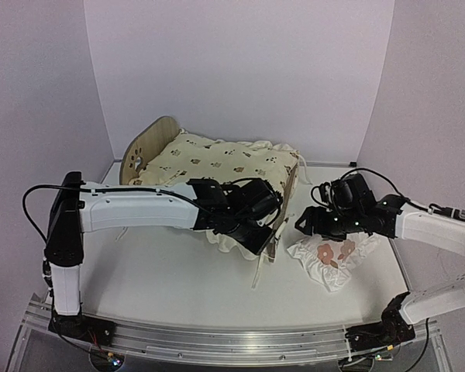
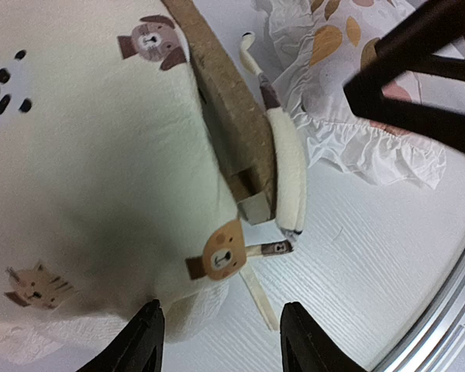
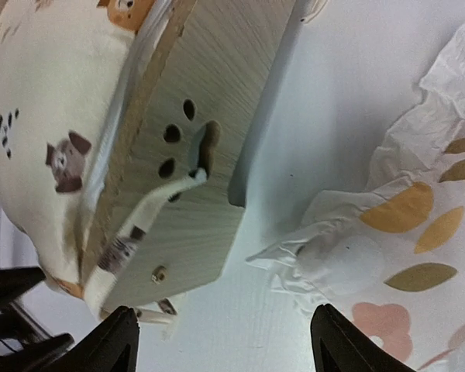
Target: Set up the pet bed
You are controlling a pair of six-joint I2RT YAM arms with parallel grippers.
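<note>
The pet bed (image 1: 145, 149) stands at the back centre, its light-wood rounded headboard on the left and its footboard (image 1: 290, 182) on the right. The cream animal-print cushion (image 1: 225, 161) lies on it and hangs over the near side. My left gripper (image 1: 262, 235) is open and empty over the cushion's near corner (image 2: 85, 155), beside the footboard's edge (image 2: 217, 93). My right gripper (image 1: 303, 225) is open and empty, just right of the footboard (image 3: 201, 194) with its paw cutouts and above the ruffled pillow (image 1: 333, 260). A tie string (image 3: 139, 225) lies with its end by a cutout.
The flowered pillow (image 3: 403, 256) lies on the white table right of the bed, also in the left wrist view (image 2: 356, 116). Loose tie strings (image 2: 291, 170) dangle at the footboard's corner. The two grippers are close together. A metal rail (image 1: 232, 341) runs along the near edge.
</note>
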